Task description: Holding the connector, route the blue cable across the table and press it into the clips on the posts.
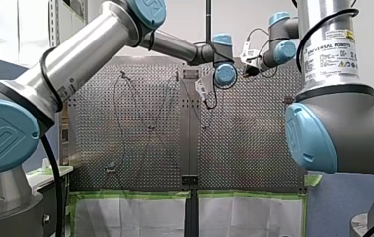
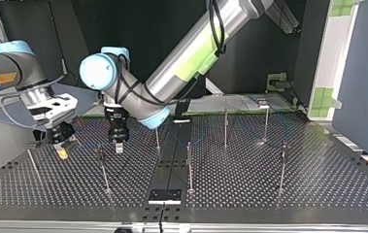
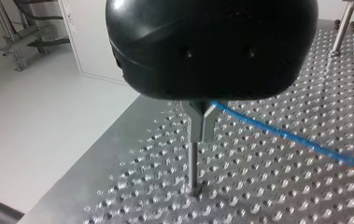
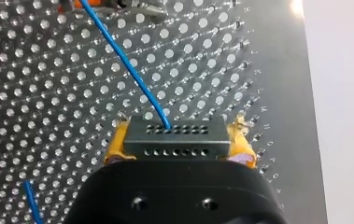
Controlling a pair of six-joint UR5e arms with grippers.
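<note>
Risk, connector: the connector (image 4: 174, 137) may twist between the yellow pads (image 4: 115, 145) of my right gripper (image 4: 178, 140) if cable tension rises.
Risk, post: the blue cable (image 4: 123, 60) may slip off the post (image 3: 193, 163) top if pulled off-line.
State, my right gripper: closed on the connector.
Cable, near end: exits the connector toward 11 o'clock, ahead of the gripper, over the desk (image 4: 48, 102).
State, my left gripper (image 2: 118, 144): looks closed.
Cable, at post: meets the post top beneath my left gripper, trailing toward 4 o'clock.
</note>
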